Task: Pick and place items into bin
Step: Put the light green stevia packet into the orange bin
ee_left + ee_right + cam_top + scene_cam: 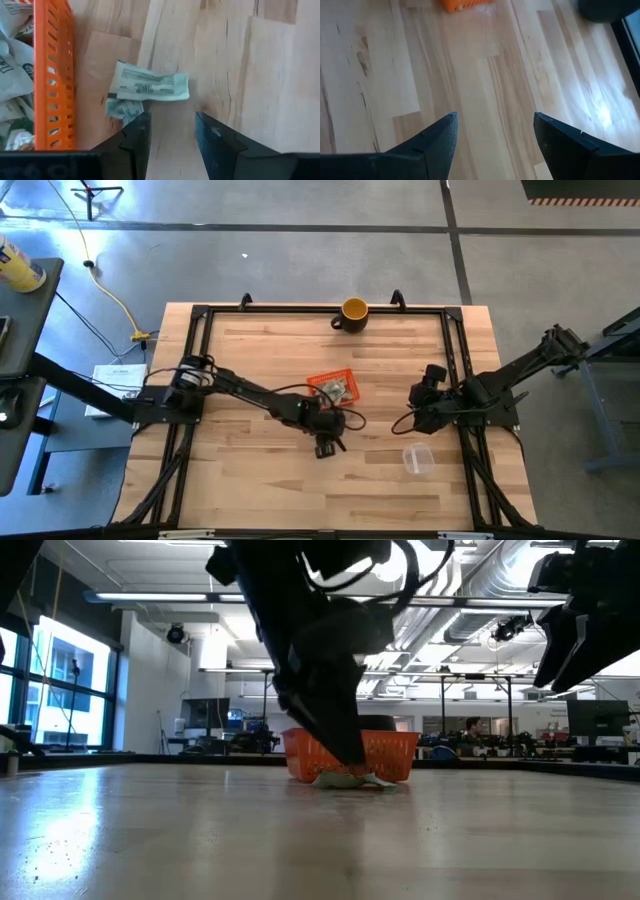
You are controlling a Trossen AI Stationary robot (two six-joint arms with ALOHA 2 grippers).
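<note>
One item, a pale green and white crinkly wrapper (148,88), lies flat on the wood just outside the orange bin's perforated wall (54,75); the low view shows the item (352,780) in front of the bin (385,754). More wrapped items (12,60) lie inside the bin (322,378). My left gripper (170,125) stands open, slanting down right over the loose item, beside the bin (330,420). My right gripper (492,132) hangs open over bare wood at the table's right (425,395). My left gripper comes at the wrapper slanting down from above, its fingers apart. One fingertip (140,120) stands at the wrapper's crumpled end (122,107). I cannot tell whether it touches.
A black mug with a yellow inside (354,312) stands at the table's far edge. A clear plastic cup (417,458) lies near my right arm's base. Bare wood lies between the bin and my right gripper. A black frame (200,315) runs around the work area.
</note>
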